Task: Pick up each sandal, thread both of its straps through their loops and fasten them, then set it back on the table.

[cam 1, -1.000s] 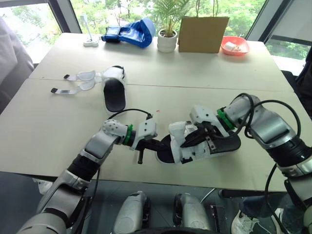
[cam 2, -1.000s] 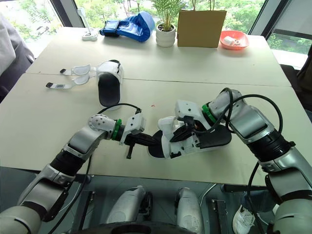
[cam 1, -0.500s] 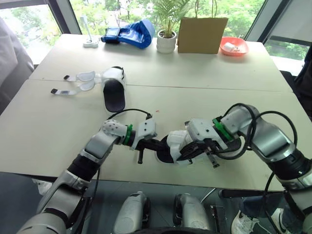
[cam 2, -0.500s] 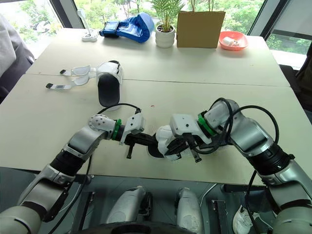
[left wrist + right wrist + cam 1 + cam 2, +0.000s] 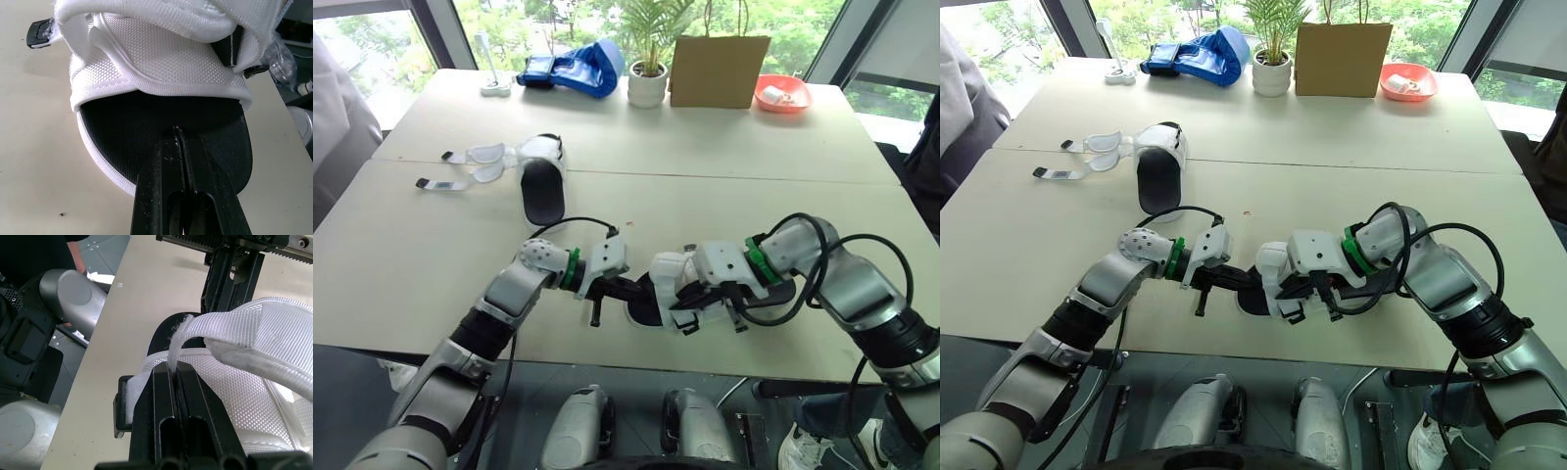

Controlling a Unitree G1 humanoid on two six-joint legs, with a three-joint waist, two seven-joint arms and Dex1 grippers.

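Observation:
One sandal (image 5: pixel 668 284), with white woven straps and a black sole, lies on the table near its front edge, under both grippers. My left gripper (image 5: pixel 178 133) is shut and resting on top of its black sole (image 5: pixel 146 122). My right gripper (image 5: pixel 173 367) is shut on a white strap (image 5: pixel 234 328), pinching its end at the sandal's near side. The second sandal (image 5: pixel 541 182) lies flat at the left of the table, its two straps (image 5: pixel 470 164) undone and spread out to the left.
Along the far edge stand a blue padded glove (image 5: pixel 578 65), a potted plant (image 5: pixel 649 80), a brown paper bag (image 5: pixel 720 69) and a red dish (image 5: pixel 784 93). A person (image 5: pixel 333 117) sits at the far left. The table's front edge (image 5: pixel 607 348) is close under the grippers.
My right gripper has shifted a little and turned slightly, still shut. The sandal has stayed lying on the table. The left gripper has stayed put.

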